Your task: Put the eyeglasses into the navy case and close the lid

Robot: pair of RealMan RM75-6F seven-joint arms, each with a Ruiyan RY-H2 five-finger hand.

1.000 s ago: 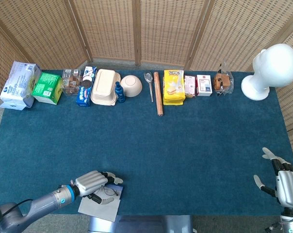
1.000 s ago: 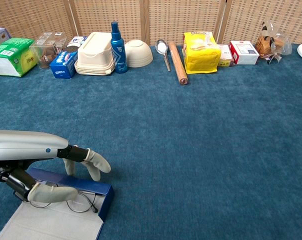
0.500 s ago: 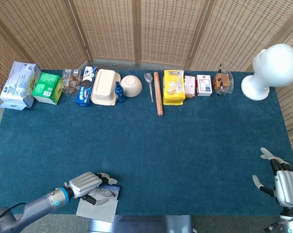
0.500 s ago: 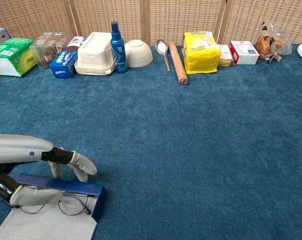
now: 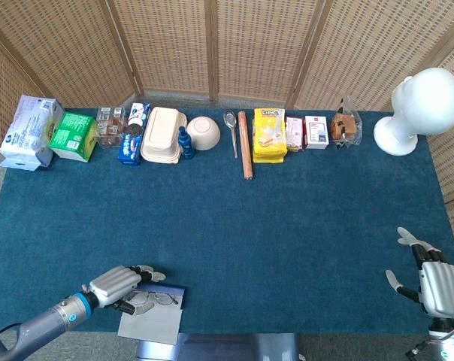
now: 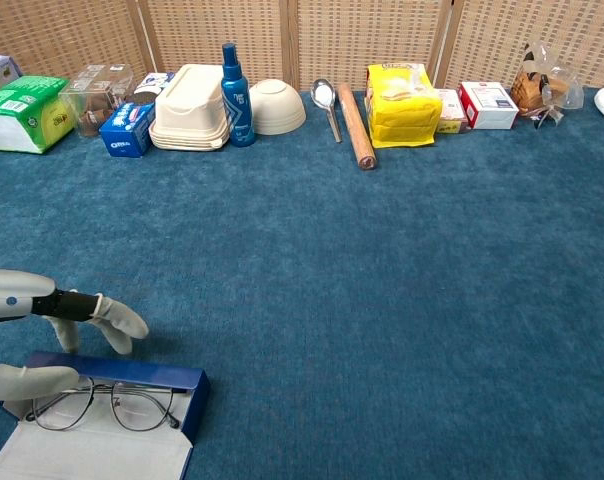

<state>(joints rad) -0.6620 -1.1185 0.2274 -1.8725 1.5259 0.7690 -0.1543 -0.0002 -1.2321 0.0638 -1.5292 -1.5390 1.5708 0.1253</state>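
Observation:
The navy case (image 6: 122,372) lies open at the table's front left, its grey lining (image 6: 92,455) facing up. The thin wire eyeglasses (image 6: 107,407) rest on that lining, just in front of the case's blue wall. My left hand (image 6: 87,308) hovers at the case's left end with fingers apart, the thumb close to the left lens; nothing is in its grasp. In the head view, the left hand (image 5: 114,283) sits just left of the eyeglasses (image 5: 158,299) and case (image 5: 152,320). My right hand (image 5: 431,280) is open at the front right edge, far from the case.
Along the back edge stand a tissue pack (image 5: 30,129), green box (image 5: 73,135), beige clamshell box (image 5: 163,134), blue bottle (image 6: 235,82), bowl (image 5: 203,132), spoon, rolling pin (image 5: 245,144), yellow bag (image 5: 269,135), small boxes and a white mannequin head (image 5: 422,105). The case overhangs the table's front edge.
My left hand has pulled back to the left, off the eyeglasses, which now lie free in the case. The case slid a little left. The right hand barely shifted.

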